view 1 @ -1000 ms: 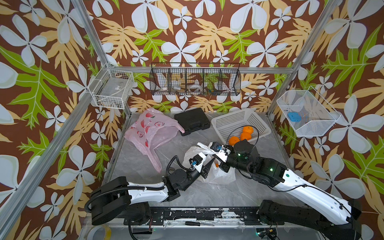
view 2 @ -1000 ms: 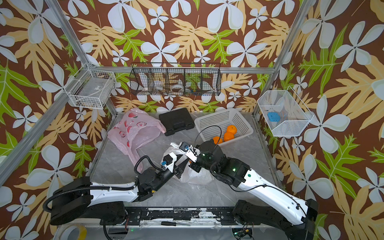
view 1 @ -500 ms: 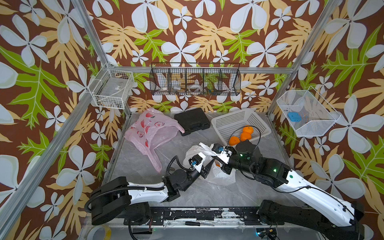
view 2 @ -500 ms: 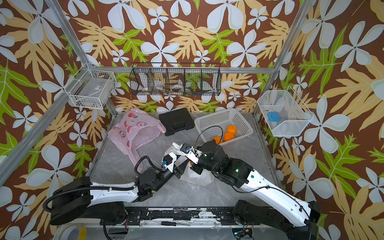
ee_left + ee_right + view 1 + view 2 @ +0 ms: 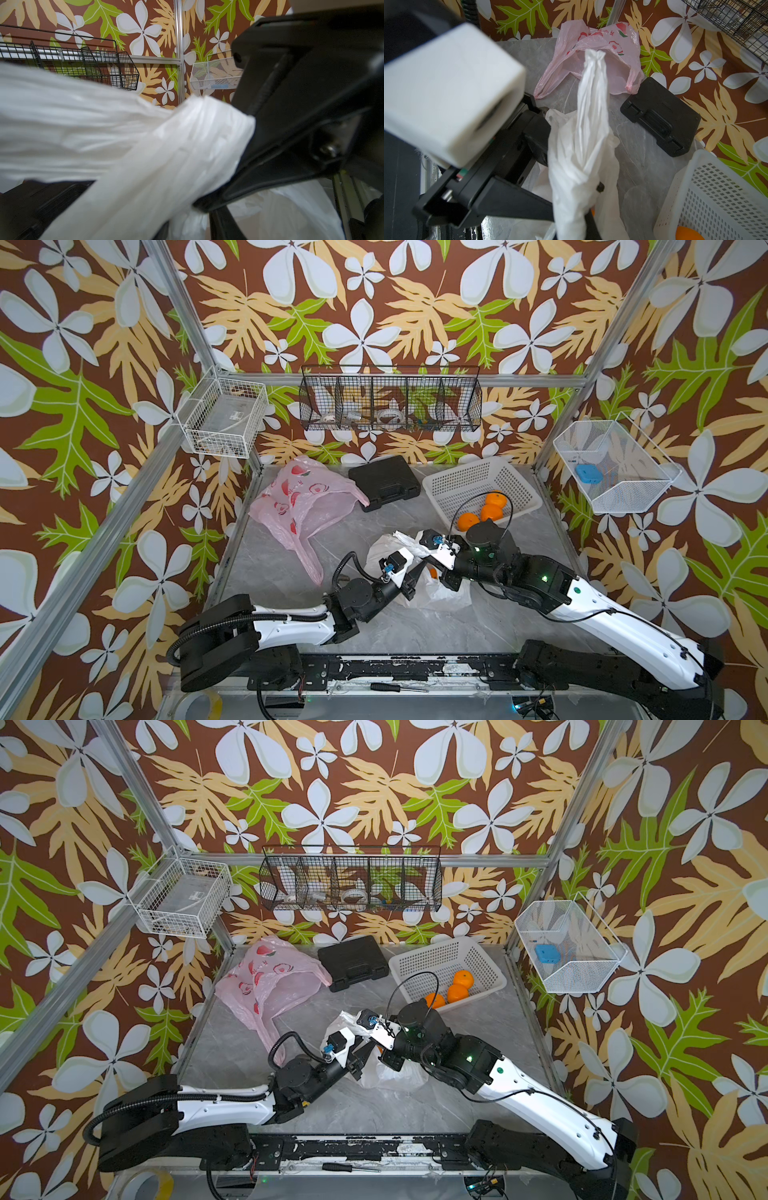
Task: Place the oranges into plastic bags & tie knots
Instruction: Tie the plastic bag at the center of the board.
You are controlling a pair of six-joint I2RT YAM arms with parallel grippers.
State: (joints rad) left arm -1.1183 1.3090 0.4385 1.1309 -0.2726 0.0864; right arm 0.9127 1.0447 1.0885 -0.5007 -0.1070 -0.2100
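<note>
The white plastic bag (image 5: 440, 593) lies at mid-table with an orange (image 5: 433, 572) showing through it. My right gripper (image 5: 424, 558) is shut on the bag's bunched handle strip (image 5: 591, 99), which sticks out toward the pink fruit-print bag (image 5: 307, 506). My left gripper (image 5: 409, 578) has a finger on each side of that same strip (image 5: 166, 155). Whether it clamps the strip does not show. Three oranges (image 5: 491, 512) sit in the white perforated basket (image 5: 478, 472). No finished knot is visible.
A black case (image 5: 384, 483) lies at the back between the pink bag and the basket. Wire baskets hang on the left (image 5: 224, 418), back (image 5: 390, 400) and right (image 5: 611, 468) walls. A screwdriver (image 5: 395, 687) rests on the front rail.
My right gripper has kept hold of the white handle strip and barely moved. The left jaws have narrowed around the strip.
</note>
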